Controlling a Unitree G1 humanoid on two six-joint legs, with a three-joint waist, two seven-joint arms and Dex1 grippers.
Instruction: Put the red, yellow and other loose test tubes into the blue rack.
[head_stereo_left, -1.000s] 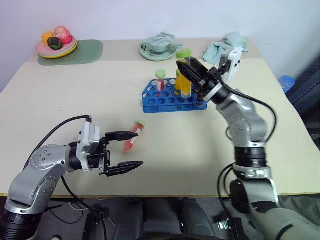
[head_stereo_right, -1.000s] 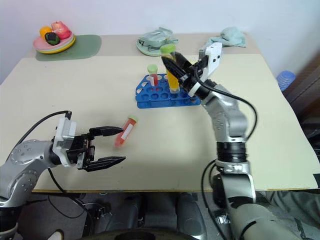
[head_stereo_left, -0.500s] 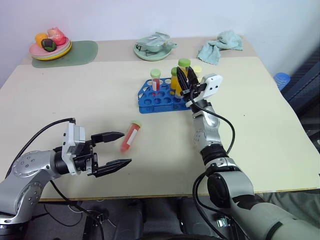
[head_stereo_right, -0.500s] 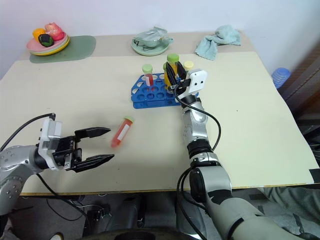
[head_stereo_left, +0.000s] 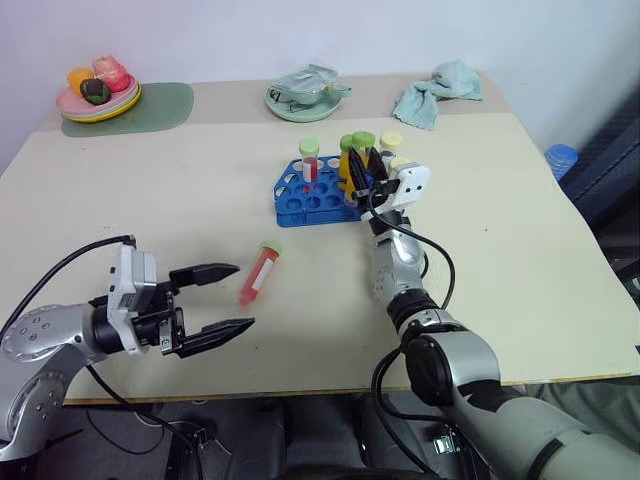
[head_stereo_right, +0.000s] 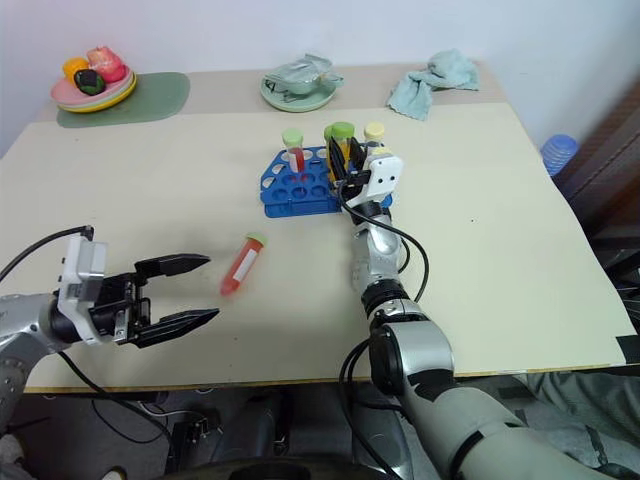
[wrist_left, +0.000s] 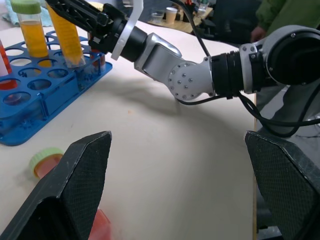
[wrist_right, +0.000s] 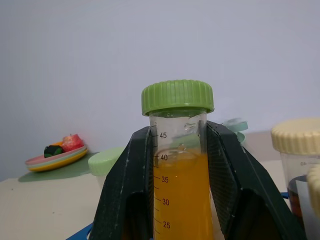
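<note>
left gripper (head_stereo_left: 228, 297): jaws spread wide, holding nothing, low over the near left part of the worktop (head_stereo_left: 520, 260), pointing toward 3 o'clock.
loose red tube (head_stereo_left: 259, 274): lies on its side on the worktop at about 1 o'clock from the left gripper, just beyond the upper finger and apart from it; green cap toward the far end, red liquid inside. In the left wrist view it is cut off by the frame edge and partly behind one finger, so little of its body can be made out.
right gripper (head_stereo_left: 367, 166): clenched on the yellow tube, fingers pointing up and away, at the right end of the rack.
yellow tube (wrist_right: 179, 165): upright between the two black fingers, green screw cap above the fingertips, orange-yellow liquid up to near the upper graduation marks; its lower end shows below the fingers, over the rack.
blue rack (head_stereo_left: 308, 198): mid-worktop, at about 1 o'clock from the loose red tube, well apart from it; several front holes are open.
tubes in rack: a red tube (head_stereo_left: 309, 161) with green cap stands toward the left; another yellow tube (wrist_left: 33, 36) stands just beside the held one; cream-capped tubes (head_stereo_left: 391, 143) stand at the right end, partly hidden behind the gripper.
far edge: a fruit plate (head_stereo_left: 97, 95) at 10 o'clock, a bowl (head_stereo_left: 303, 102) at 12, a crumpled cloth (head_stereo_left: 437, 91) at 1.
</note>
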